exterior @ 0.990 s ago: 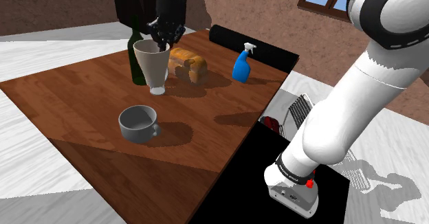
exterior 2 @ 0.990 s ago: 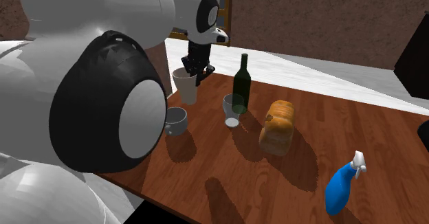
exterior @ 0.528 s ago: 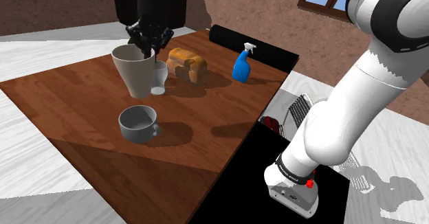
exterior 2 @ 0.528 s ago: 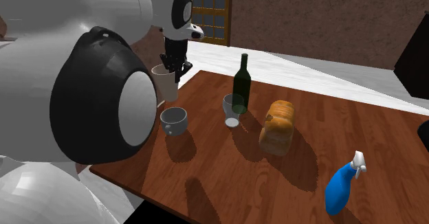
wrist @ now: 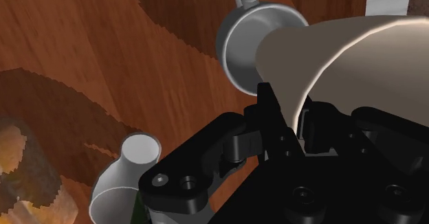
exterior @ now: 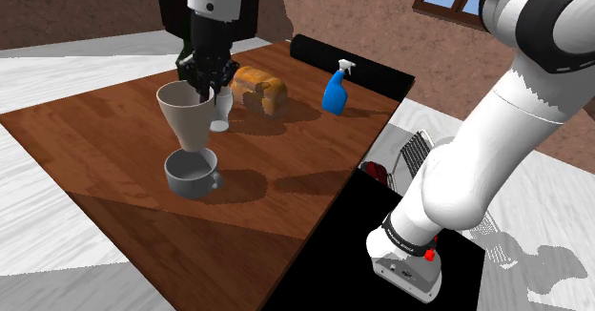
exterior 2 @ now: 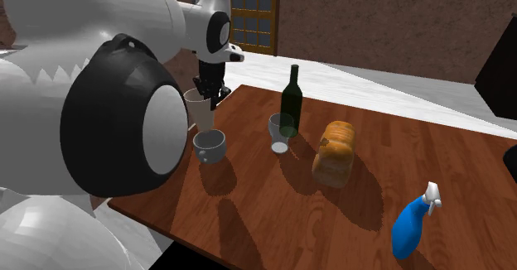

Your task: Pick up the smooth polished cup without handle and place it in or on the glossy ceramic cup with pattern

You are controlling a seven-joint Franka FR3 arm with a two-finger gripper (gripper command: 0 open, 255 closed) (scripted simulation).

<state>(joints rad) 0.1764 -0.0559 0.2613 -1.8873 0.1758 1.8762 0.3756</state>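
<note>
Over the wooden table [exterior: 105, 142], near its edge at the second exterior view's left, the black gripper [exterior: 204, 86] holds a beige cup without a handle [exterior: 191, 118]. The jaws are clamped on the cup's rim, one finger inside the wall and one outside, as the wrist view shows [wrist: 295, 123]. The cup hangs mouth up, narrowing to a small foot, and that foot sits right over the open mouth of a grey mug with a handle [exterior: 193, 172]. I cannot tell whether the foot touches the mug.

The mug stands upright on the table, its handle toward the shoulder view's right. Further in from that edge stands a small clear glass [exterior 2: 280, 133], and just behind it a dark green bottle [exterior 2: 290, 101] with a plain surface. A loaf of bread [exterior: 260, 89] lies beside them toward the middle of the table. A plain blue spray bottle with a white trigger head [exterior: 336, 90] stands well apart from the rest, near the corner at the second exterior view's lower right.
</note>
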